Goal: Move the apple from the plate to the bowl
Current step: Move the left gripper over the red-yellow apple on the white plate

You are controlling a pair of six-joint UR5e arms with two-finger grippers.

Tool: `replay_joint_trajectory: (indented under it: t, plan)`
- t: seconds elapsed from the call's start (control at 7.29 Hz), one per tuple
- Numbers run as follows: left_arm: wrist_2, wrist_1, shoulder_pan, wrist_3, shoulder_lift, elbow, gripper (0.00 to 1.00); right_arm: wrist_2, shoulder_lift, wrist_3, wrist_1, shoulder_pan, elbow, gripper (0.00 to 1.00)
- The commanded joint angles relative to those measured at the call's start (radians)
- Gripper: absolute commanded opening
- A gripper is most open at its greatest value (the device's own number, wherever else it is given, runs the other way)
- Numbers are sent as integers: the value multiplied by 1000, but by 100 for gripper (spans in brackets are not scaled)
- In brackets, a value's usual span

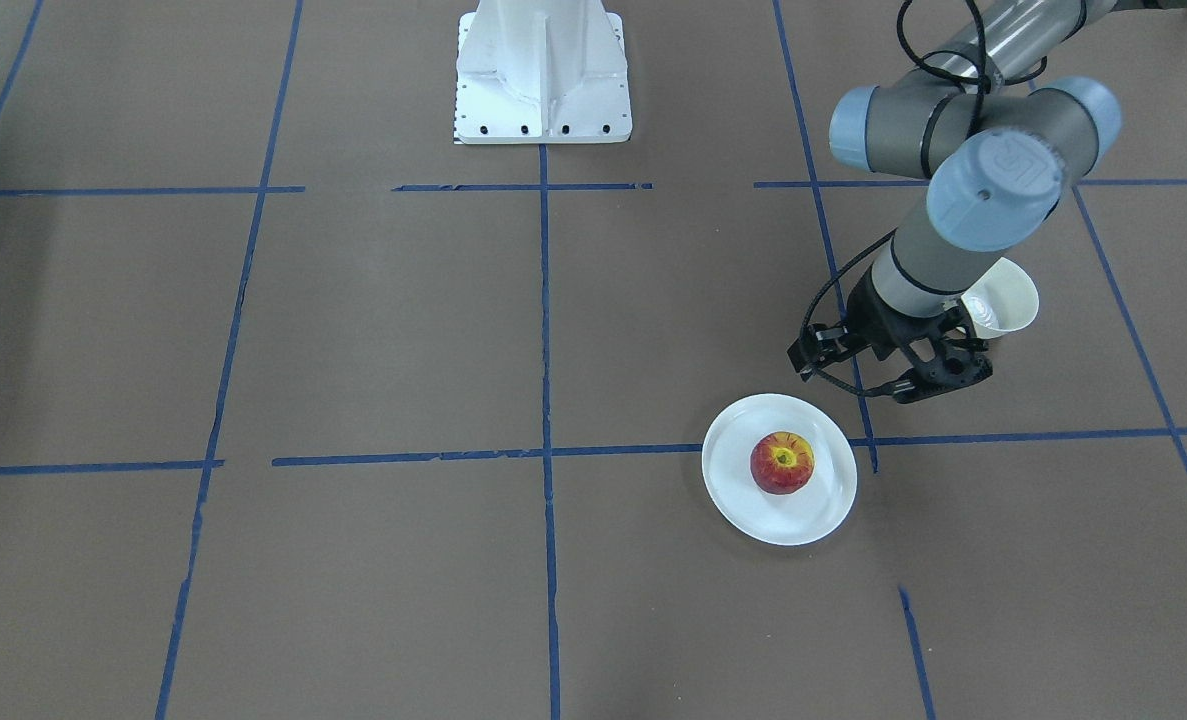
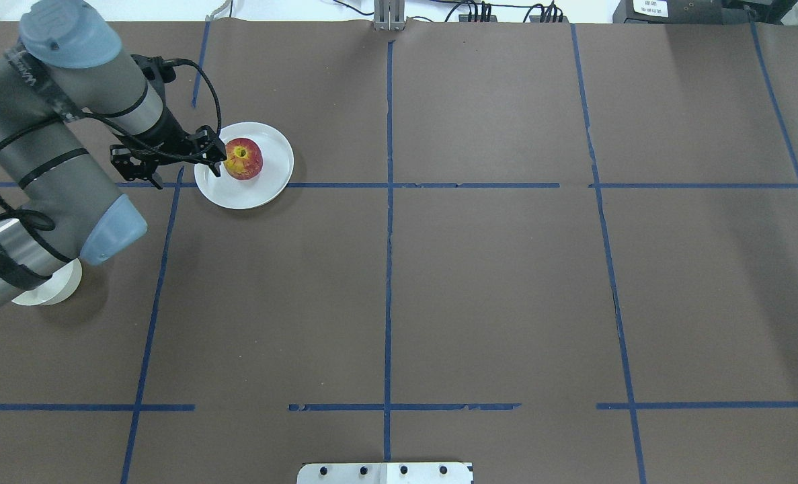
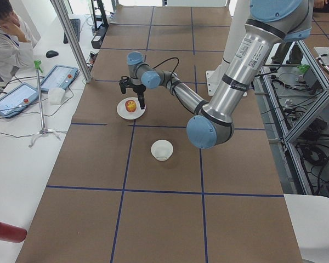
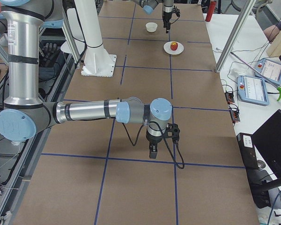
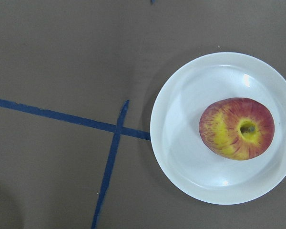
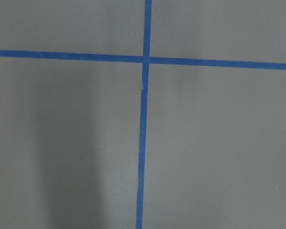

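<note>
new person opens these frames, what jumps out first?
The red and yellow apple on the white plate is the one bright spot on the brown table. Next comes the left arm's claw, which hangs close beside the plate and clear of the apple. The empty cream bowl sits nearer the robot's side.
</note>
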Motion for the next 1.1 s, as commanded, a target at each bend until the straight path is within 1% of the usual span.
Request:
replay_joint_trajectory:
  t: [0.0,0.14,0.27,0.55,0.69,0.82,0.96]
  plan:
    - [12,-17,14,-25,-116,148,100,0,0,0,0,0,0,100]
    - [82,-22,16,-19,-121,149,100,0,0,0,0,0,0,100]
    - [116,-66,19,-16,-121,164,100,0,0,0,0,0,0,100]
    - [123,-124,22,-20,-148,225,100,0,0,0,0,0,0,100]
    - [123,-140,22,-20,-153,235,100,0,0,0,0,0,0,100]
    - [124,-166,25,-20,-162,279,100,0,0,0,0,0,0,100]
    - [124,-174,25,-20,-162,287,100,0,0,0,0,0,1,100]
